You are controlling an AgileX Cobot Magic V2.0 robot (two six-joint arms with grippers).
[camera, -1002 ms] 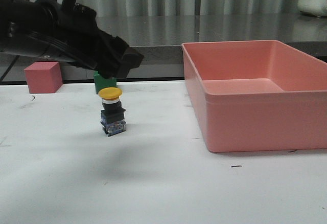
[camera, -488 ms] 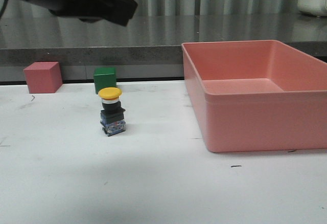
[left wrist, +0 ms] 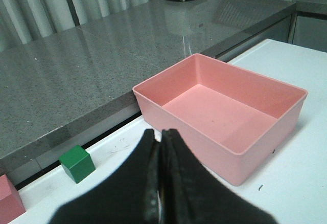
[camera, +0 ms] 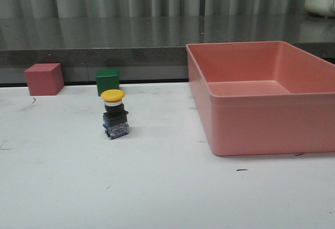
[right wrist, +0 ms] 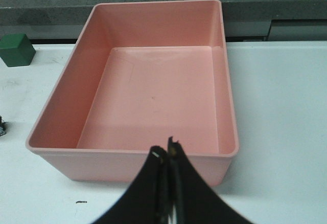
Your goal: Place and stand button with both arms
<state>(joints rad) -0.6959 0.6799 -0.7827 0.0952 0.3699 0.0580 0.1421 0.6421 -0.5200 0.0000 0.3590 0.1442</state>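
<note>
The button (camera: 114, 114) stands upright on the white table, yellow cap up, black body on a bluish base, left of centre in the front view. Neither arm shows in the front view. My left gripper (left wrist: 160, 135) is shut and empty, high above the table, with the green cube and pink bin below it. My right gripper (right wrist: 166, 151) is shut and empty, above the near wall of the pink bin. A dark sliver at the edge of the right wrist view (right wrist: 2, 127) may be the button.
A large pink bin (camera: 261, 127) stands on the right; it also shows in the left wrist view (left wrist: 265, 132) and the right wrist view (right wrist: 127, 155). A green cube (camera: 107, 81) and a pink cube (camera: 44, 78) sit at the table's back left.
The left arm rose from just behind the button and left the front view. The button stays standing where it was.
</note>
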